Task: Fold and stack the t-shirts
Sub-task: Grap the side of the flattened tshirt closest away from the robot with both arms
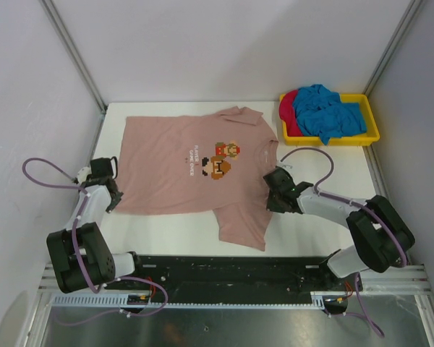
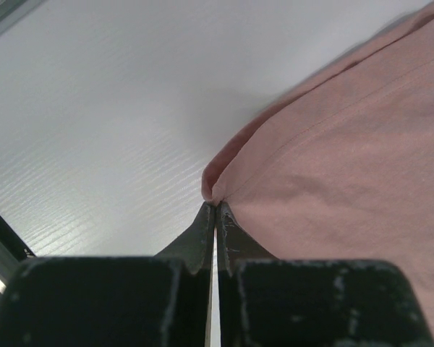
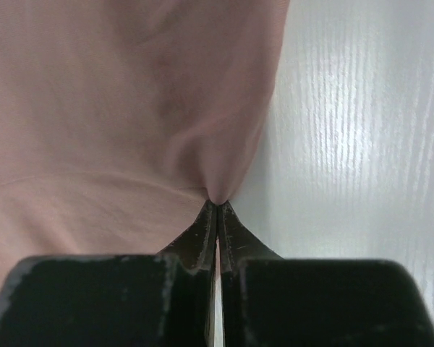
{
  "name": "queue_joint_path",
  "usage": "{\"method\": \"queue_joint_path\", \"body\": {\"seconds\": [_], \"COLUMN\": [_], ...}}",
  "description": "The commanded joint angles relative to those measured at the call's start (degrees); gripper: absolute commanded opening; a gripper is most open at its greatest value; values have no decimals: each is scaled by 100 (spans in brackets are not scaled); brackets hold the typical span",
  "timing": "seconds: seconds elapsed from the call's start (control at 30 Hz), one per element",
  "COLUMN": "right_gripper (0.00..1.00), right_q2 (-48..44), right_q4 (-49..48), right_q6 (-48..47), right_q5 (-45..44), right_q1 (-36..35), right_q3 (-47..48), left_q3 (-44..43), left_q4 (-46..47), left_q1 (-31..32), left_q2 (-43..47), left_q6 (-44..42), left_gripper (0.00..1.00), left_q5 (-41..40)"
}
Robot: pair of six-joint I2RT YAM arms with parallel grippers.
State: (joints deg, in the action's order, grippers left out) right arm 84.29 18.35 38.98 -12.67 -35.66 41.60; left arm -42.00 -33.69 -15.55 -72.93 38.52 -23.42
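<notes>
The dusty pink cloth t-shirt (image 1: 181, 163) lies flat beside the yellow plastic tray (image 1: 375, 129), with the right gripper (image 3: 217, 202) clamped on its tray-side edge and the left gripper (image 2: 215, 204) clamped on its far corner, seemingly ready to lift it for folding.

My left arm (image 1: 87, 213) rises from its base and reaches forward along the left side, the wrist turned inward to the right. The left gripper (image 2: 215, 206) has its jaws pressed together, with only a hairline between them, nipping the shirt (image 2: 347, 181) edge at the very tips. My right arm (image 1: 333, 206) lies low, stretched leftward from its base, elbow out to the right. The right gripper (image 3: 217, 204) is clamped too — a pucker of shirt caught at its tips.
</notes>
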Motion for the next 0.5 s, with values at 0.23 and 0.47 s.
{"method": "queue_joint_path", "body": {"seconds": [0.23, 0.47], "right_gripper": [0, 0], "right_q2": [-1214, -1963], "right_q4": [1246, 1895], "right_q6": [32, 96], "right_q5": [-37, 26], "right_q1": [-102, -275], "right_q3": [-15, -23], "left_q3": [76, 117], "left_q4": [-397, -717], "left_q1": [-53, -51], "left_q2": [1170, 1788], "left_q6": [62, 49], "left_gripper": [0, 0], "left_q5": [-588, -896]}}
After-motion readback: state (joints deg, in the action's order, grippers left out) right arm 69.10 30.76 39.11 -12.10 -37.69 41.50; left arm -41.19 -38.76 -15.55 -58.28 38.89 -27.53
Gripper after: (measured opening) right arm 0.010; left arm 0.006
